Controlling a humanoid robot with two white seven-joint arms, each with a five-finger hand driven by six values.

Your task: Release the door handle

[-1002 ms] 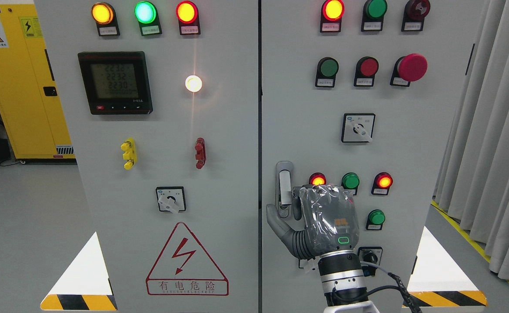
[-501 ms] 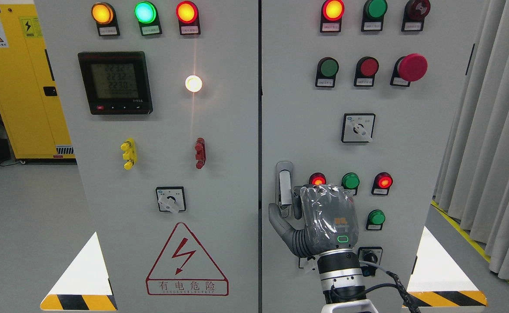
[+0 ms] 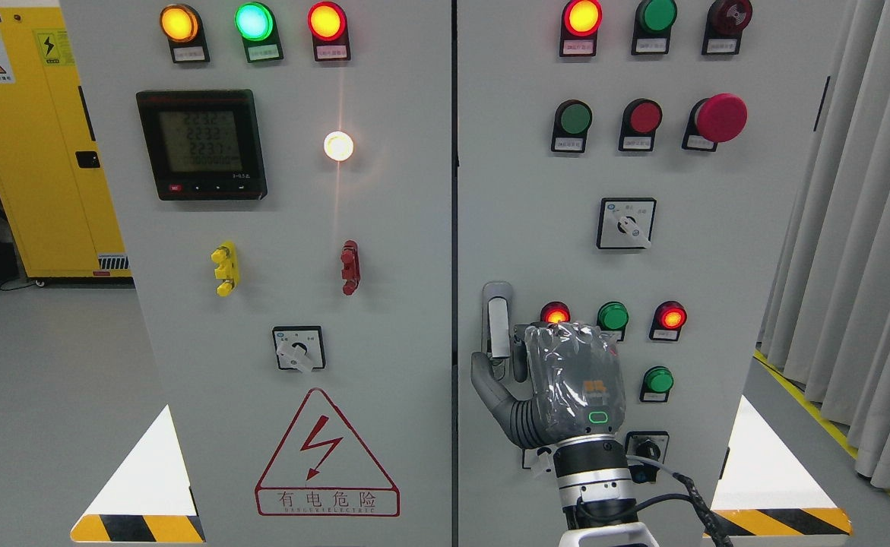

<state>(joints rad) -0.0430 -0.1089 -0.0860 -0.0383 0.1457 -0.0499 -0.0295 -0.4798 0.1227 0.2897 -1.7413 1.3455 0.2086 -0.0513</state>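
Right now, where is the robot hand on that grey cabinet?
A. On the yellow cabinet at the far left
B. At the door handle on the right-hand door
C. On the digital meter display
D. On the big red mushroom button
B: the robot hand sits low on the right-hand door, its thumb and fingers on either side of the lower end of the metal door handle.

Right hand [image 3: 559, 380] at the lower right cabinet door [image 3: 703, 273], back toward the camera — thumb [image 3: 488, 387] at 9 o'clock beside the upright door handle [image 3: 498, 327], fingers curled by its lower end; whether they clasp it cannot be told. Lit red lamp [image 3: 555, 313] at 12 o'clock.
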